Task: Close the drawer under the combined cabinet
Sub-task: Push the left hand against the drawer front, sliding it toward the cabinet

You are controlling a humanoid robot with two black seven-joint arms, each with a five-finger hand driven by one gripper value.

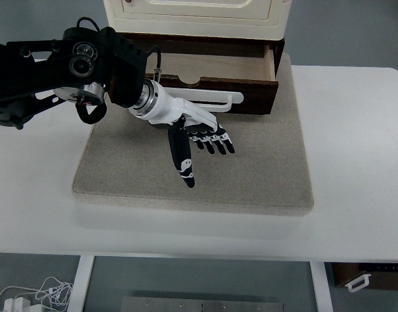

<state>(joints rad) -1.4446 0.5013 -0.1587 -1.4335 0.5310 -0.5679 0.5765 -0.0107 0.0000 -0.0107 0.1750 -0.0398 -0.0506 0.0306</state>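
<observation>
Surface (355,214): white; carries the mat; its near edge runs across the lower part of the view.
Cables (36,296): white, bundled on the floor below the near left edge of the surface.
Mat (251,175): grey-beige, square, lying flat on the surface; landmark for all positions below.
Left hand (202,140): white and black, over the middle of the mat; fingers spread and extended, pointing toward the near right corner of the mat; thumb splayed toward the near edge; nothing held.
Left arm (62,71): black, entering from the left edge of the view, crossing the far left corner of the mat.
Drawer (212,81): dark brown with a pale interior, at the far edge of the mat; pulled out toward the viewer, interior visible from above.
Drawer handle (215,99): white bar on the drawer front, just beyond the wrist of the left hand; whether the two touch cannot be told.
Cabinet (199,16): cream, standing at the far edge of the mat, directly above the drawer.
</observation>
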